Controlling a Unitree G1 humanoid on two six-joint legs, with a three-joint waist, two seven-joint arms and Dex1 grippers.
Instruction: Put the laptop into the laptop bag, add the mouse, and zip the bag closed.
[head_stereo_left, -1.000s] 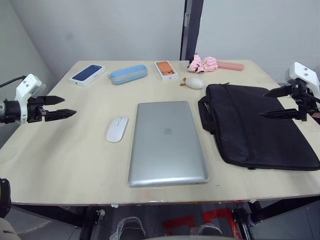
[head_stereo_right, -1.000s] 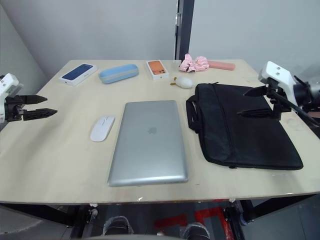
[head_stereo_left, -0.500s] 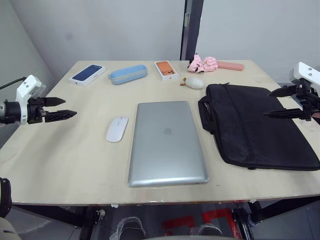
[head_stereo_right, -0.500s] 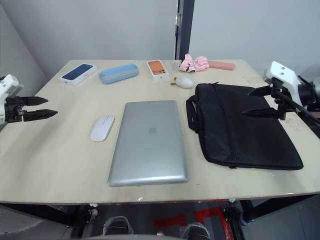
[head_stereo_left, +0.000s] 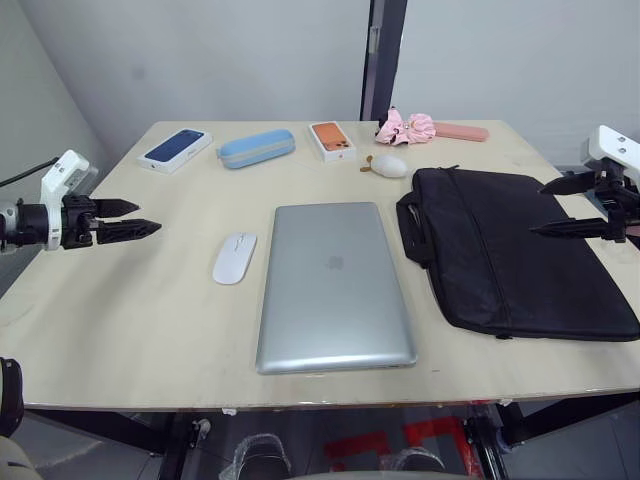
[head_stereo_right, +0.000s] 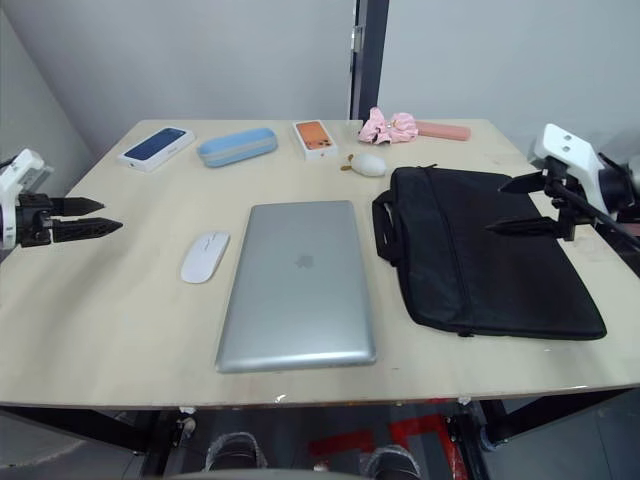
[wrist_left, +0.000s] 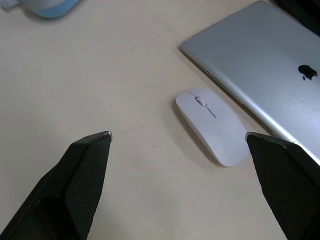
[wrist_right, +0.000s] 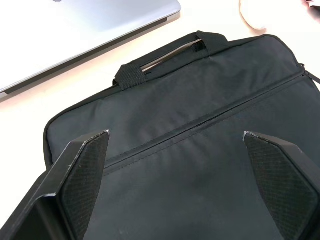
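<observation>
Both grippers, left gripper (head_stereo_left: 140, 218) and right gripper (head_stereo_right: 512, 205), hold fingers open; we judge nothing packed, so the laptop bag (head_stereo_left: 510, 255) at 3 o'clock needs unzipping.

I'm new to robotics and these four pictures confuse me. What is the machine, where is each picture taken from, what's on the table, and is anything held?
It is a two-armed humanoid robot. Two pictures come from its head, looking down at a pale wooden table. The other two come from wrist cameras, looking along each claw's black fingers. The left claw and right claw are both open and hold nothing. On the table lie a thin silver-grey laptop, a flat white oval mouse beside it, and a black fabric laptop bag lying flat under the right claw. Along the far edge lie small boxes, a light blue case and pink items.
</observation>
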